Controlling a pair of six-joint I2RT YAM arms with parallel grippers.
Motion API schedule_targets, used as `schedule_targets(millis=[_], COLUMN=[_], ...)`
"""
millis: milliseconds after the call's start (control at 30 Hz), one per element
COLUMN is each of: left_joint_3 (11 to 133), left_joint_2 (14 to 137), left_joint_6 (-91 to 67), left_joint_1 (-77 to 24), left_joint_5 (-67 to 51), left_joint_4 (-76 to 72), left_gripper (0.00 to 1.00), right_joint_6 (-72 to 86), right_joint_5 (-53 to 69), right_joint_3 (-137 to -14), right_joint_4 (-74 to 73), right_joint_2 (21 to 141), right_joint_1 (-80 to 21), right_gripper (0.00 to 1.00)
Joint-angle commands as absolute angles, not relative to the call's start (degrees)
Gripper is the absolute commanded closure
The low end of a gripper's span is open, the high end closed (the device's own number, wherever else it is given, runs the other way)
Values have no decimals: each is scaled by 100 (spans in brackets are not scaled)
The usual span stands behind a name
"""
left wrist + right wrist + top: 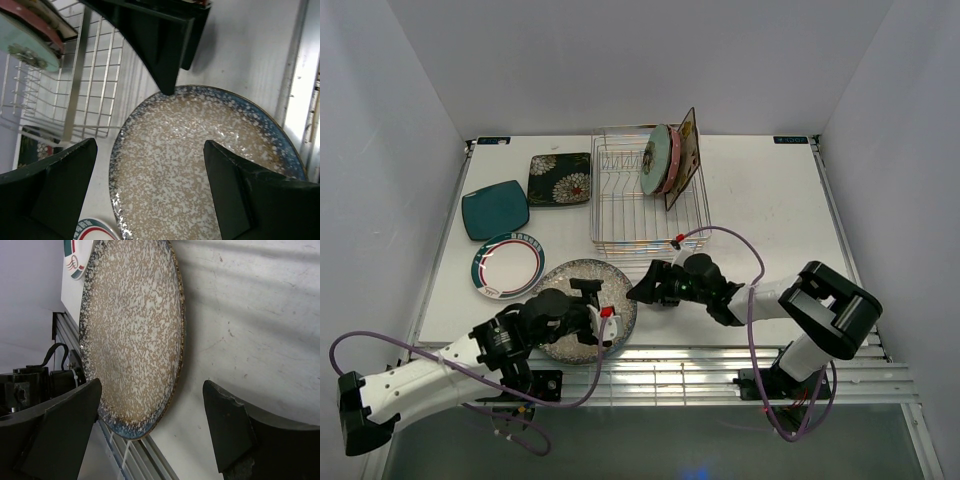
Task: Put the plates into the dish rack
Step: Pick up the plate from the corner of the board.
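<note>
— White table (770, 200). How far along?
— Three plates (665, 160) stand in the dish rack (610, 200), beyond both pincers. The grey speckled plate (190, 165) lies under the left pincer (150, 150), at the tips of the right pincer (152, 385). Both gape wide, empty. Black plate (560, 178), teal plate (495, 210) and rimmed plate (507, 265) wait left of them

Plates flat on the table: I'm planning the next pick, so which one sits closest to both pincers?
The large grey speckled round plate at the near edge; the white teal-rimmed plate, teal plate and black floral square plate lie farther left.
</note>
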State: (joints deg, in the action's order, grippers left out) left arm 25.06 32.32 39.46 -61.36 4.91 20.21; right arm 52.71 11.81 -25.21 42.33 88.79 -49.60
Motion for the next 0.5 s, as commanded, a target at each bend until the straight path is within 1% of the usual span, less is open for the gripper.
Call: schedule_targets(millis=[0, 200, 467], left_joint_3=[2505, 2593, 2654], left_joint_2=[3296, 3217, 3076], left_joint_6=[3921, 3779, 3647], left_joint_1=[-6161, -6161, -6161], left_joint_5=[-252, -826, -1028], left_joint_4=[2285, 2373, 2584], left_gripper=[2, 2, 2], right_joint_6=[5388, 5546, 5564], right_joint_5=[1230, 1090, 835], right_joint_3=[-2795, -2777, -2803], right_joint_4=[4667, 4939, 5010], right_joint_2=[9061, 9281, 9501], right_joint_1=[-5054, -5106, -5273], right_gripper=[13, 16, 18])
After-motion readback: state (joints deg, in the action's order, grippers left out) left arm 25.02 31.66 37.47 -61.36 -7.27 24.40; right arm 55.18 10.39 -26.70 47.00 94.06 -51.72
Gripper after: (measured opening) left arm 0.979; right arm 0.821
